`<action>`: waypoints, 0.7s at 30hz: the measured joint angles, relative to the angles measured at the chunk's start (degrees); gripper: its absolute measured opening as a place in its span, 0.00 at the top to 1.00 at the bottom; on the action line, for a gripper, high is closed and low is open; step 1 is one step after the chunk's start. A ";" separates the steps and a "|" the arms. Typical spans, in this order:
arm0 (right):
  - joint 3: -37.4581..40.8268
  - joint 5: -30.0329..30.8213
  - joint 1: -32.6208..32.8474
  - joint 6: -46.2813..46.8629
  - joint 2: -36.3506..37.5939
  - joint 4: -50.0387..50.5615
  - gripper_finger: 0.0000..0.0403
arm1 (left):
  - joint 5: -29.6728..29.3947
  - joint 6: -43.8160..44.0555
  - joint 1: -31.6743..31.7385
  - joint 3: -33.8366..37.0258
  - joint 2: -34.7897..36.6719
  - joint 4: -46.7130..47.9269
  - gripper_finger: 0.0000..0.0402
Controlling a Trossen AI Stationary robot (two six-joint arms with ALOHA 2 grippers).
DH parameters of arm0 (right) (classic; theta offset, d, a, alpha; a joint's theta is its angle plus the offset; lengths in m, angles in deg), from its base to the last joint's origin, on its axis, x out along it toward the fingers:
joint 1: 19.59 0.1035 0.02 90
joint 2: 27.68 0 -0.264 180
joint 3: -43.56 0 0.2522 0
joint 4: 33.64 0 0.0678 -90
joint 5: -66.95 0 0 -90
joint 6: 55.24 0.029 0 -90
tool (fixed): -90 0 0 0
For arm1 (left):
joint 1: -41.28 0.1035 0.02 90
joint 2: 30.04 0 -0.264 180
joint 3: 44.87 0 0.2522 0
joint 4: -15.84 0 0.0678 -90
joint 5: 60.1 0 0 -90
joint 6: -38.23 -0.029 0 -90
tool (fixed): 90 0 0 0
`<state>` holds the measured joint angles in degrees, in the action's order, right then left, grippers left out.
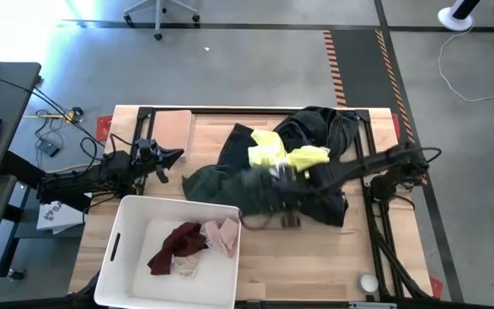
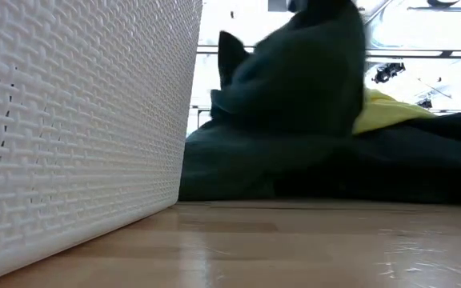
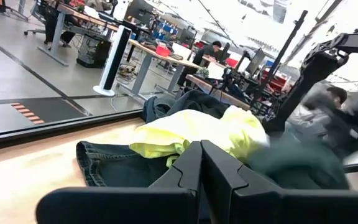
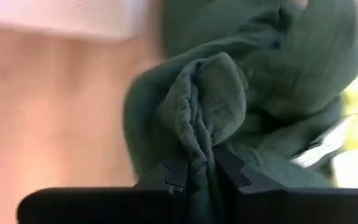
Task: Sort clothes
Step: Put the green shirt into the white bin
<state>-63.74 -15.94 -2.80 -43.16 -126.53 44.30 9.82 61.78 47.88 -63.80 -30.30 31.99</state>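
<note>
A dark green garment (image 1: 230, 184) lies bunched in the table's middle, beside a bright yellow one (image 1: 283, 153) and dark denim jeans (image 1: 320, 129). My right gripper (image 1: 274, 190) is shut on the green garment (image 4: 229, 81). A white bin (image 1: 144, 257) at the near left holds maroon (image 1: 177, 245) and pale pink (image 1: 225, 234) clothes. My left gripper (image 3: 201, 163) is shut and empty at the table's left (image 1: 171, 158). My right gripper pinches a bunched fold of the dark green garment (image 4: 197, 152) between its two fingers, several layers gathered. The cloth rises in a hump above the rest of the garment (image 2: 302, 72), whose lower part lies on the table.
A tan flat board (image 1: 171, 129) lies at the table's far left. A white ball (image 1: 368, 282) sits near the table's near right edge. The bin's woven wall (image 2: 70, 112) stands close at the near left. People sit at desks in the room beyond the table.
</note>
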 joint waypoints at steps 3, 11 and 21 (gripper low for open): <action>1.75 -10.62 5.19 9.10 0.02 -1.51 0.94 | -0.01 -0.13 0.01 0.00 -0.01 0.00 0.99; 2.56 -13.32 17.61 33.32 1.06 0.33 0.94 | -0.01 -0.14 -0.01 0.00 0.00 -0.04 0.99; 2.54 19.44 25.57 36.86 12.54 1.08 0.94 | -1.50 -0.15 0.01 0.00 -0.01 -0.11 0.99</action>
<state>-61.21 3.50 22.78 -6.31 -113.98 45.39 8.32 61.62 47.89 -63.80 -30.31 31.88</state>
